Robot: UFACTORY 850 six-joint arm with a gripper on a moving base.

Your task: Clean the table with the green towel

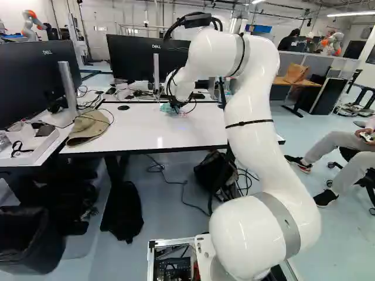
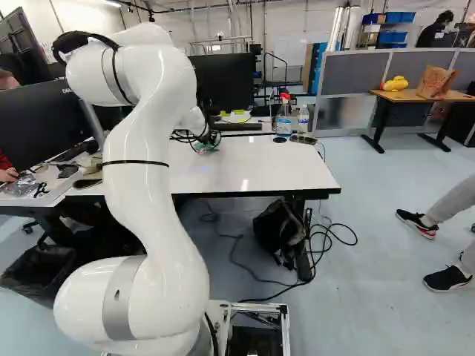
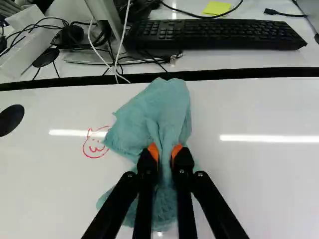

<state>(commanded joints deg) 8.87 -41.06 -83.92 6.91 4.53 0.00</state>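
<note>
The two-finger gripper [image 1: 175, 104] had closed on the bunched green towel [image 3: 162, 109], pinching it between orange pads [image 3: 153, 151] on the white tabletop [image 3: 259, 194]. A red hand-drawn doodle [image 3: 93, 145] showed right at the towel's edge, near a round black disc [image 3: 11, 119]; past the table's far edge lay a black computer keyboard [image 3: 214, 36] and a yellow sticky note [image 3: 217, 7]

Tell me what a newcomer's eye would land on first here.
First, the big white arm, filling much of the left base view right of the middle and reaching over the white table. Next, the green towel, bunched between the orange pads of the gripper against all that white. Then the small red scribble on the tabletop, right beside the towel.
</note>
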